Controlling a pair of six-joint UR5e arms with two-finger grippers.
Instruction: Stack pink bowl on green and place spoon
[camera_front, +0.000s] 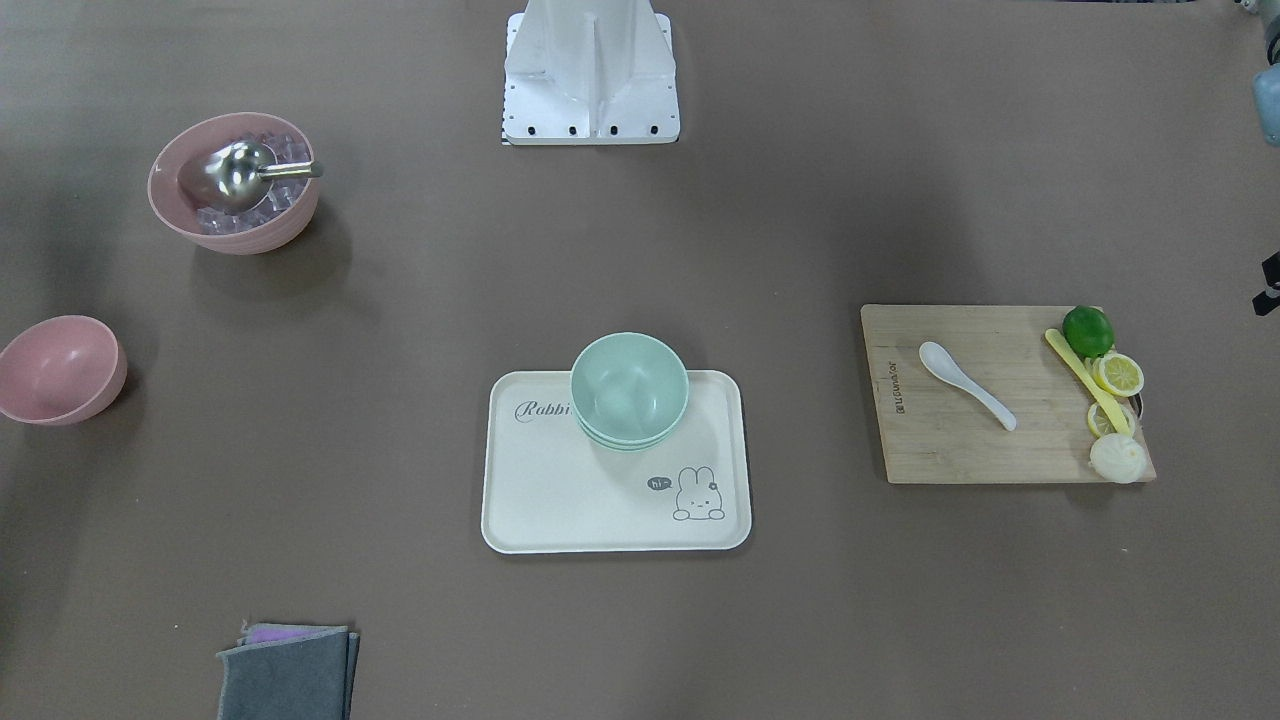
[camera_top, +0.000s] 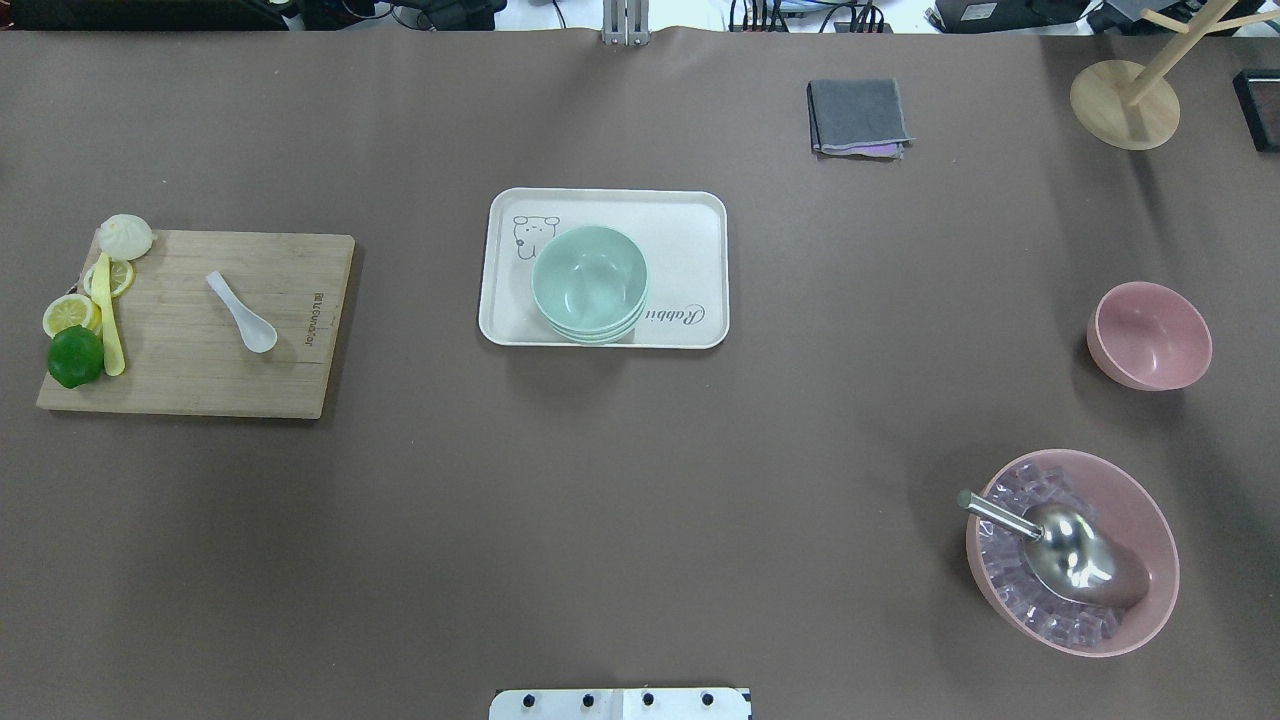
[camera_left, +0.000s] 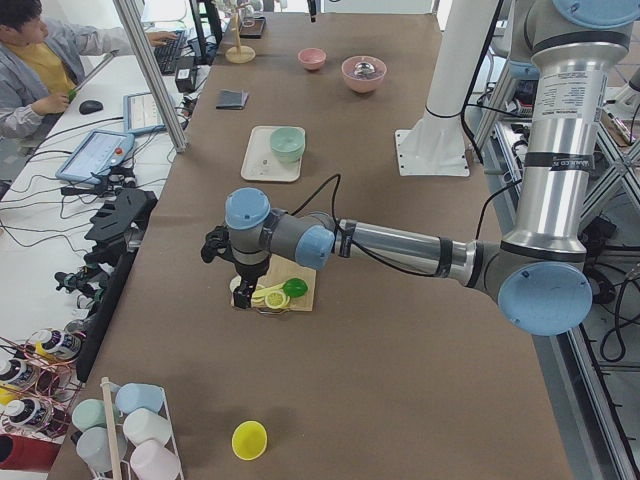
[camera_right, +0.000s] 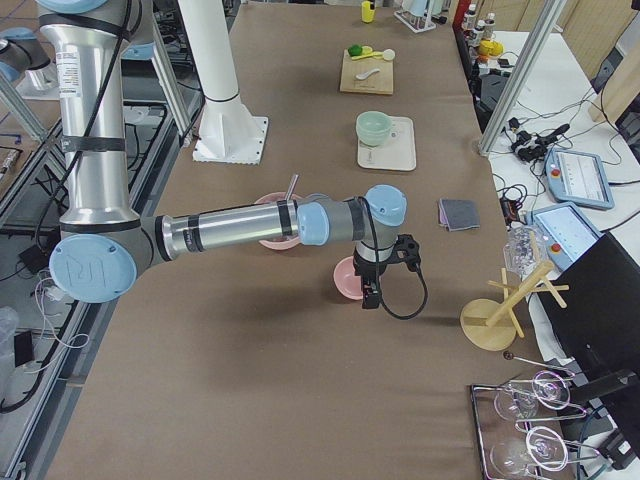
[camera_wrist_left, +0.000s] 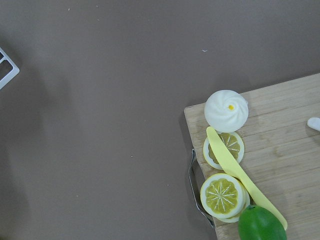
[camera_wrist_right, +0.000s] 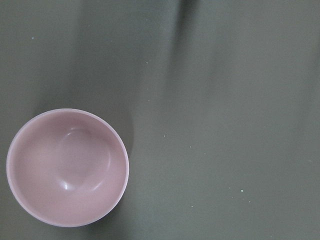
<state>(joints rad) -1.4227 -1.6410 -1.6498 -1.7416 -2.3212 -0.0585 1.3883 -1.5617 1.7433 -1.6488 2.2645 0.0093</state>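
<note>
So far nothing is done: pink bowl (camera_top: 1150, 335) sits by the table's right edge, green bowls (camera_top: 590, 283) on the mid-table tray (camera_top: 690, 230), spoon (camera_top: 242, 312) on the left-edge board (camera_top: 200, 370). Whether left gripper (camera_left: 240, 297) or right gripper (camera_right: 371, 293) is spread, I cannot tell.

The cream tray (camera_front: 560, 500) bears the script word "Rabbit", partly covered by the green bowl (camera_front: 630, 385), and "hi" in a bubble beside a rabbit drawing (camera_front: 697, 495). The cutting board (camera_front: 950, 450) has edge print too small to read.
</note>
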